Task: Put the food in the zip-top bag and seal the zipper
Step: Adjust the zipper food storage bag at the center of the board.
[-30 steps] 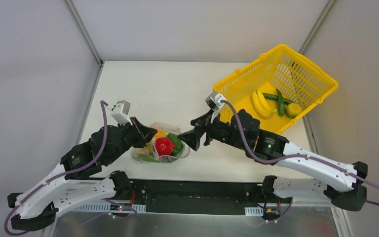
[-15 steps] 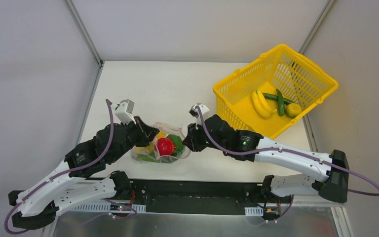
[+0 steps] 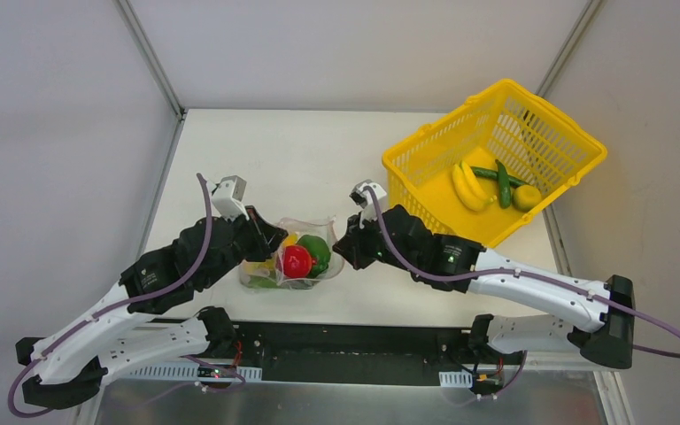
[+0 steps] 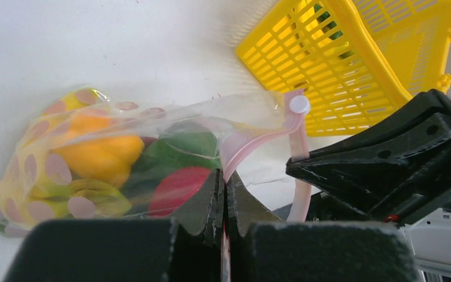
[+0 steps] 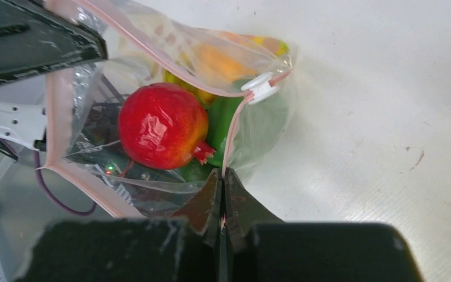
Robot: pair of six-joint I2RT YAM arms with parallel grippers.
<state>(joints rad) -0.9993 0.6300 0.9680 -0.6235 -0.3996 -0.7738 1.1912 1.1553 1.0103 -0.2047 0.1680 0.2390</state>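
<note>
The left gripper [image 3: 272, 239] is at the left side of the bag [image 3: 294, 227], and its jaws are pressed fully together on the pink zipper [image 4: 252, 138] at the mouth edge. The right gripper [image 3: 343, 248] is at the right side of the bag, and its jaws are also closed tight, pinching the zipper there too. Between the two grippers the mouth of the bag gapes open, and a white slider [image 5: 260, 88] sits at one end of the zipper. Inside the bag lie a red pomegranate [image 3: 295, 262], a green pepper [image 3: 317, 250] and an orange pepper [image 4: 97, 154], all touching each other. The bag rests on the table [image 3: 301, 150]. Behind the bag to the right, well apart from it, the basket [image 3: 425, 158] holds bananas [image 3: 469, 188] and green pods [image 3: 501, 181].
</note>
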